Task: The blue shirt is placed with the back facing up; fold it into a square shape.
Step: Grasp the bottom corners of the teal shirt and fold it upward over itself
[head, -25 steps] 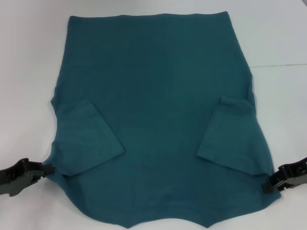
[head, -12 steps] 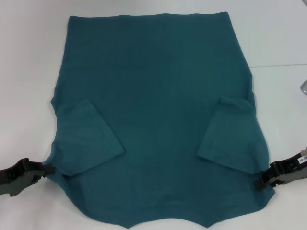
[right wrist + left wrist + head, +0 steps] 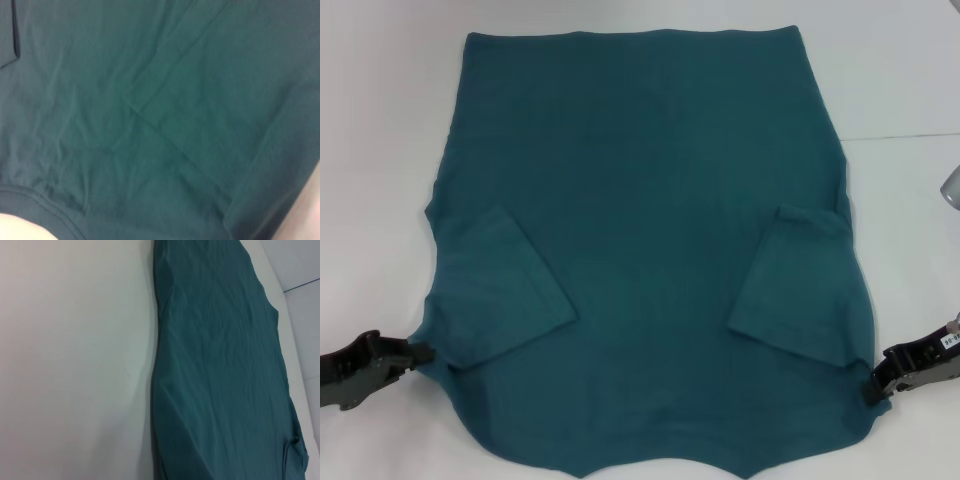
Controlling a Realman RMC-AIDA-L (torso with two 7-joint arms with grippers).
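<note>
The blue shirt lies flat on the white table, with both short sleeves folded inward onto its back. My left gripper sits low at the shirt's near left edge, and the cloth there is drawn to a point at its tip. My right gripper sits low at the near right edge, touching the cloth. The left wrist view shows the shirt's side edge beside bare table. The right wrist view is filled with the shirt, with a folded sleeve edge and a hem seam.
A seam in the table runs along the right side. A small grey object pokes in at the right edge. Bare white table surrounds the shirt on the left, right and far sides.
My right gripper moved in toward the shirt, then drew back a little. The shirt's near right edge now lies slightly farther in. My left gripper has not moved.
</note>
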